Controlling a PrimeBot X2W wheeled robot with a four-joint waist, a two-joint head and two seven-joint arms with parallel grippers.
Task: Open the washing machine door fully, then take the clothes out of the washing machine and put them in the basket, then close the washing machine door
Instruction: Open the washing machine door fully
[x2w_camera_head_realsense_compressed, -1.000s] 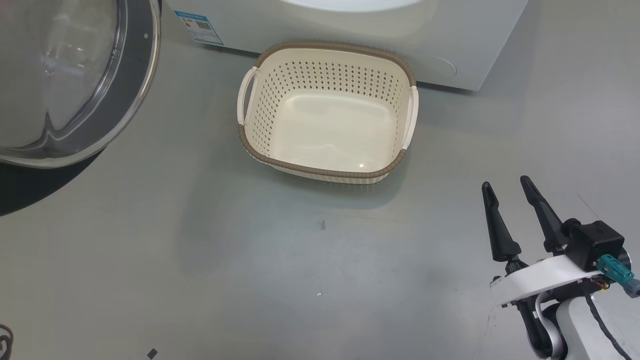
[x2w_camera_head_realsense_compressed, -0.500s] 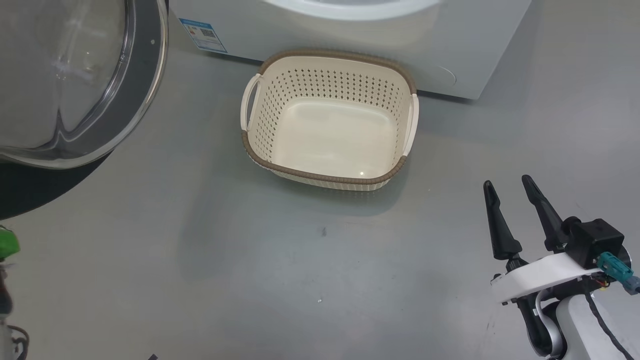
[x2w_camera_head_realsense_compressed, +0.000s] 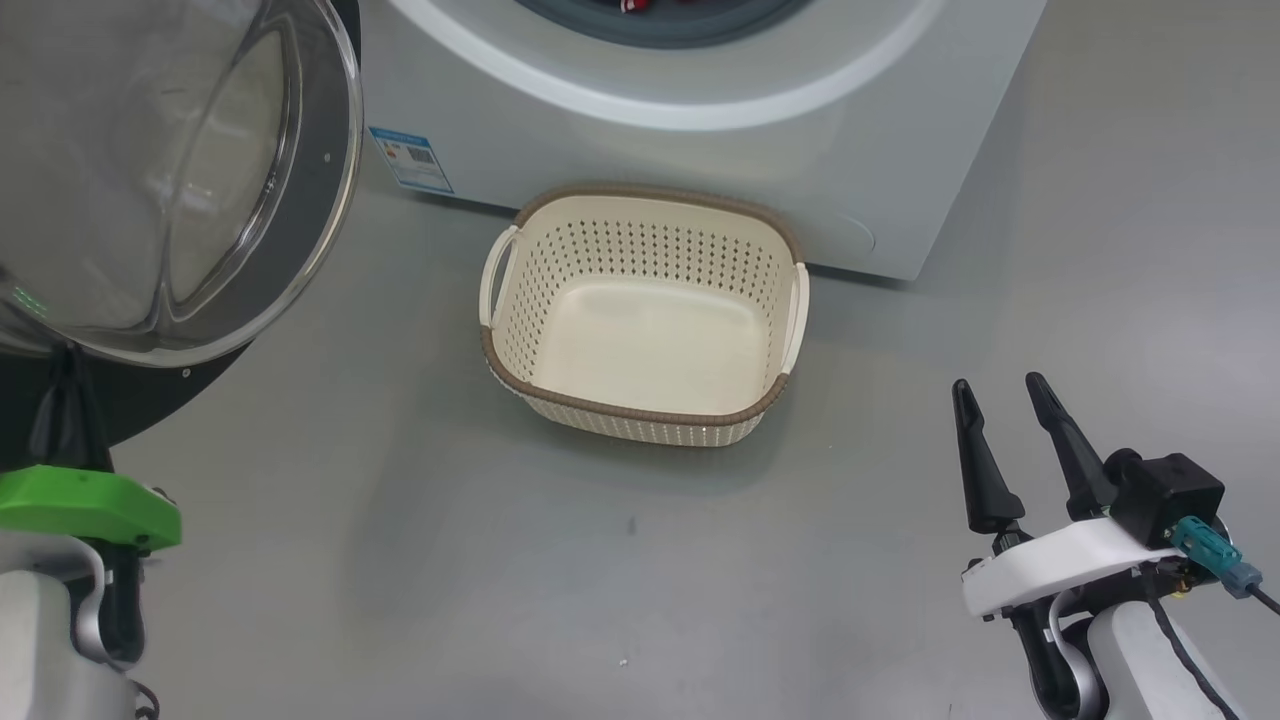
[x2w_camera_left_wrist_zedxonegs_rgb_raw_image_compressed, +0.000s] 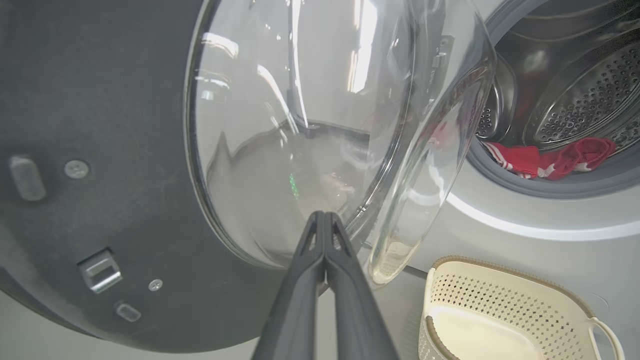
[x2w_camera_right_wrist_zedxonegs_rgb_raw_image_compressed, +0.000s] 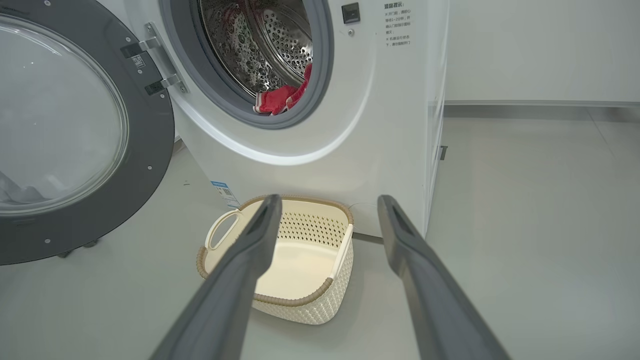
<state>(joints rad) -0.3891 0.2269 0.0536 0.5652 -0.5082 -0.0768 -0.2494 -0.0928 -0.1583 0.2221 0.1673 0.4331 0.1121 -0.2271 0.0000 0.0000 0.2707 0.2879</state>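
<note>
The washing machine door hangs open at 9 o'clock of the washing machine. The clothes lie in a red heap at 6 o'clock of the drum mouth, resting on the grey gasket. The basket sits empty on the floor, just in front of the machine at its 6 o'clock.

The left fingers are pressed together on nothing and point at the door's glass bowl. The right fingers are spread wide at 4 o'clock in the head view, well apart from the basket.

The garments look light, limp and thin. They will likely sag, trail and drag over the rubber lip instead of lifting as one piece. A deep pinch on the bunched fold nearest the gasket, at the top of the heap, seems safest, with both layers caught between the fingers. The door is stiff and hinged and its glass is slick, so the matte black rim is the better place to push
</note>
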